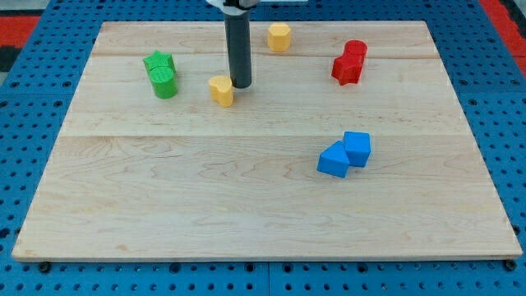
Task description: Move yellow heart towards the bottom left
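Observation:
The yellow heart (221,90) lies on the wooden board (205,197) in the upper middle-left. My tip (241,85) stands just to the heart's upper right, touching or nearly touching it. The dark rod rises straight up from there to the view's top.
A yellow hexagonal block (279,37) sits near the board's top edge. A green star (159,62) and a green cylinder (163,82) sit together at the upper left. Two red blocks (349,62) are at the upper right. Two blue blocks (345,153) are at the middle right.

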Controlling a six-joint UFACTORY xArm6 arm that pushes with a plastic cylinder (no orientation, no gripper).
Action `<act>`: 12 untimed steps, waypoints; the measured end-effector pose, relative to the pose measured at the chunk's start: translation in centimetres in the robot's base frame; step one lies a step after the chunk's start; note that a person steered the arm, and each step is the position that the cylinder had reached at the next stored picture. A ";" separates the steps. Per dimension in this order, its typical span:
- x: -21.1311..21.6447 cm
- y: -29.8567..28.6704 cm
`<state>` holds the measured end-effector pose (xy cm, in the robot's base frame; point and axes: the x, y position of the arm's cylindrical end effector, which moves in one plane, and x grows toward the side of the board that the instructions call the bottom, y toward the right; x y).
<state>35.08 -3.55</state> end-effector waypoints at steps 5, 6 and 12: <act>0.3 -0.6; -1.0 -1.5; 3.4 -5.7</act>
<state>38.50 -9.27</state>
